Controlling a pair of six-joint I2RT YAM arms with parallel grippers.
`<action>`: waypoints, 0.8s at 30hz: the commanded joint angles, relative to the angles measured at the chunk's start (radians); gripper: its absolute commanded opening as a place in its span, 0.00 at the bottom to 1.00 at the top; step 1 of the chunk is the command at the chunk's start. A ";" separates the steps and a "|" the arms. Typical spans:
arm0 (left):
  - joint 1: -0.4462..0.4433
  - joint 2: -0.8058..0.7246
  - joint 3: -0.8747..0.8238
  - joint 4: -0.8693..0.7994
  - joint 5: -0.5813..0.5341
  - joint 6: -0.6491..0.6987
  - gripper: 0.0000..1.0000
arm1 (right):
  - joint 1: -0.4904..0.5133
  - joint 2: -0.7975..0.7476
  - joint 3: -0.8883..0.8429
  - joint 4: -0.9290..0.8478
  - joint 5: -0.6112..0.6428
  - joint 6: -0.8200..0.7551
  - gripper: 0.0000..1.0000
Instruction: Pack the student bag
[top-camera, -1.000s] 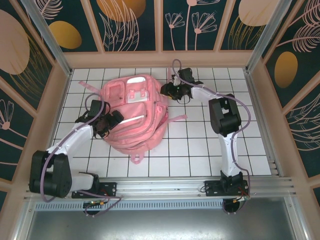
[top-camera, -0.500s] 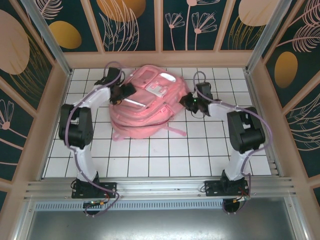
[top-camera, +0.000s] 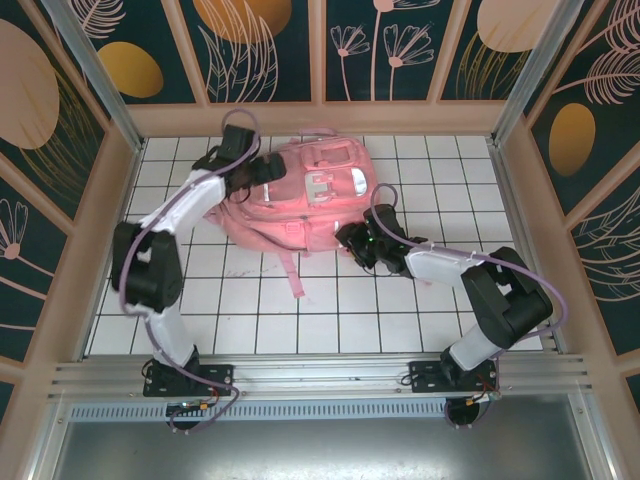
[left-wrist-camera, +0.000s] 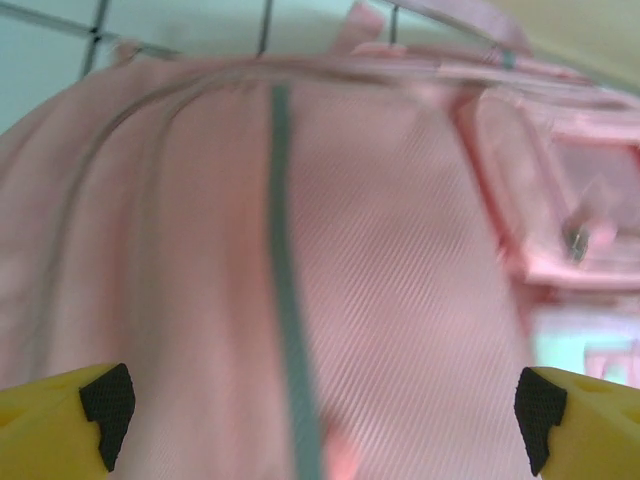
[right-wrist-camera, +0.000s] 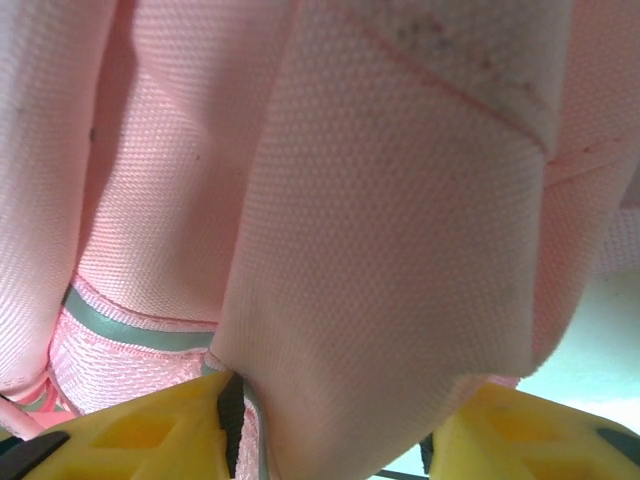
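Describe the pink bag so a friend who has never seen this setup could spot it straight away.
Find the white gridded table walled by dark flower-patterned panels. Toward its far side, between the left arm and the right arm, lies the student bag. It is a big, soft pink backpack with pale reflective strips and loose straps, unlike the hard black-and-white arms beside it.

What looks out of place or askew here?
The student bag lies skewed to the tiles, one strap trailing loose over them. A fold of its fabric sits between the fingers of the right end effector. No spill or damage.
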 joint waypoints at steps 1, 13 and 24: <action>0.001 -0.230 -0.248 0.184 0.079 -0.017 0.98 | -0.004 -0.006 0.070 -0.008 0.021 -0.072 0.53; -0.209 -0.533 -1.020 1.028 0.317 -0.229 0.88 | -0.020 -0.088 0.211 -0.229 -0.005 -0.429 0.66; -0.268 -0.262 -1.148 1.552 0.423 -0.304 0.79 | -0.085 -0.123 0.187 -0.220 -0.092 -0.395 0.64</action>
